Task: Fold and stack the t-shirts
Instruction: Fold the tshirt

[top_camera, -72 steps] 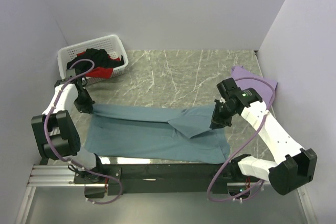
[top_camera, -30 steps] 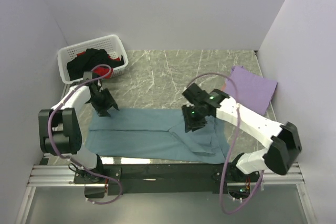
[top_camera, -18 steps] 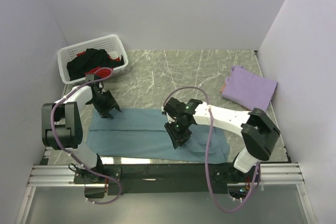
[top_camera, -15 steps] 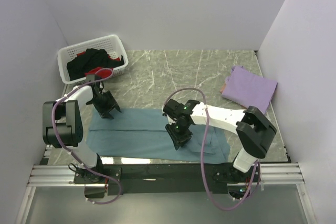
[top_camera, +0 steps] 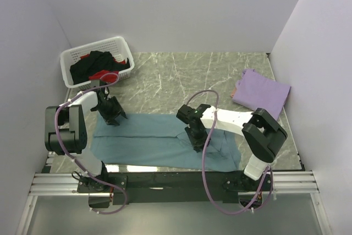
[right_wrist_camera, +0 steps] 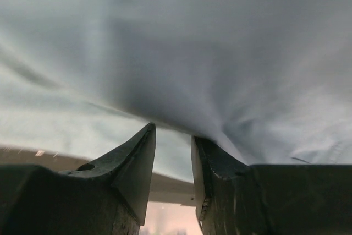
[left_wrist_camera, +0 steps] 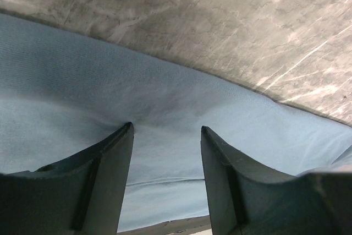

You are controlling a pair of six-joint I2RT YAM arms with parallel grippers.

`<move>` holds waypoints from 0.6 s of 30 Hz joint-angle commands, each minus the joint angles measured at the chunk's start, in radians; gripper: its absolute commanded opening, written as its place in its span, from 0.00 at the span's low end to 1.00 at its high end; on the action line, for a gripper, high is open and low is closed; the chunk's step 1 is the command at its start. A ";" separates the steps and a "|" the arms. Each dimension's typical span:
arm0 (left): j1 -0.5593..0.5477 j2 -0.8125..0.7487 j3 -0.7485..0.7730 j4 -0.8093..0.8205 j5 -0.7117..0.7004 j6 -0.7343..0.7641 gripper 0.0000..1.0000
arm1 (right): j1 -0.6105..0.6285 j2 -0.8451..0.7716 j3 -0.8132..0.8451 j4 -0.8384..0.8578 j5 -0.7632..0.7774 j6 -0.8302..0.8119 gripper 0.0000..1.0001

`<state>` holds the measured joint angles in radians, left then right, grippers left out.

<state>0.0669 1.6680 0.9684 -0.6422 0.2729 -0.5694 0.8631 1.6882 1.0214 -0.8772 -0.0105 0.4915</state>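
Far left on desk: white basket with black t-shirt and red t-shirt heaped inside. Nearer, left gripper, jaws apart, tips pressed on far edge of teal t-shirt, spread along desk's near side. Mid-shirt: right gripper part open, closing over same cloth. Far right: lavender t-shirt, folded, well apart.

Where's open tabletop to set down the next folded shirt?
Free: the bare marble table at the far middle, between the white basket and the lavender t-shirt. Crowded: the near strip, covered by the teal t-shirt, with the left gripper and right gripper on it.
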 commanded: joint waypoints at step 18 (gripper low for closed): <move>0.002 -0.042 -0.036 0.030 0.020 -0.004 0.58 | -0.027 -0.189 0.019 0.010 0.164 0.019 0.36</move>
<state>0.0689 1.6585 0.9520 -0.6243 0.2832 -0.5701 0.8249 1.6016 1.0100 -0.8757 0.1486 0.5083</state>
